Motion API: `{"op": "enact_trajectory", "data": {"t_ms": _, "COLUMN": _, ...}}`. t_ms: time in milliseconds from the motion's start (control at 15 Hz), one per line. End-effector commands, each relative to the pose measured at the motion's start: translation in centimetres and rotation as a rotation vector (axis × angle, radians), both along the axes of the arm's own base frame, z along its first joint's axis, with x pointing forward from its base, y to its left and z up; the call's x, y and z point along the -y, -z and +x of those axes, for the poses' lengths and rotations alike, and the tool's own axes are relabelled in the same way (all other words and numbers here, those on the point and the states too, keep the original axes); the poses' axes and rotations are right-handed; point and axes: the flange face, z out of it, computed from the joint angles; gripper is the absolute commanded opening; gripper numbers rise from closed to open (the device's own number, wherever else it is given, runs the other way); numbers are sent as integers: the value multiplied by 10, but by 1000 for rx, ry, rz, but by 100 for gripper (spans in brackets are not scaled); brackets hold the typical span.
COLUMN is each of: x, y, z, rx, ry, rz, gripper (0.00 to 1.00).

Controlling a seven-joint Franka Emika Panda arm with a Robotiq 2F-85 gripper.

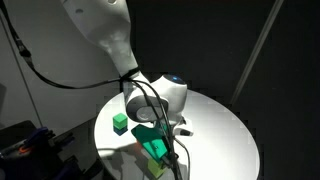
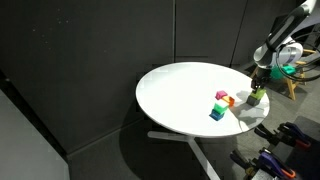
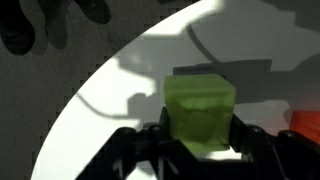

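Note:
In the wrist view my gripper point(image 3: 200, 140) is shut on a lime green block point(image 3: 200, 108), with one dark finger on each side of it. The white round table point(image 3: 110, 100) lies close below the block. The block does not touch it. In an exterior view the gripper point(image 2: 257, 96) holds the green block point(image 2: 257, 99) near the table's edge, close to the robot. In an exterior view the white wrist point(image 1: 165, 95) and black cables hide the fingers.
A cluster of small coloured blocks stands on the table point(image 2: 180, 90) near the gripper: a magenta one point(image 2: 221, 96), an orange one point(image 2: 229, 100) and a green-on-blue pair point(image 2: 217, 111). A green cube point(image 1: 120, 122) and a teal part of the gripper show in an exterior view. Dark curtains stand behind.

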Motion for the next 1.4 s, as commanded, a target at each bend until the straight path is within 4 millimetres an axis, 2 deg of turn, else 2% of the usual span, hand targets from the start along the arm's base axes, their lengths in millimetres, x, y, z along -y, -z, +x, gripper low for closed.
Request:
{"op": "enact_trajectory", "data": {"t_ms": 0, "x": 2, "y": -9, "z": 1, "rx": 17, "ry": -8, "rz": 7, "gripper": 28}}
{"op": "enact_trajectory", "data": {"t_ms": 667, "x": -7, "y": -37, "z": -1, "rx": 30, "ry": -19, "rz": 0, "gripper": 28}}
{"op": "enact_trajectory", "data": {"t_ms": 1333, "x": -45, "y": -80, "z": -10, "rx": 49, "ry": -81, "rz": 23, "gripper": 28}}
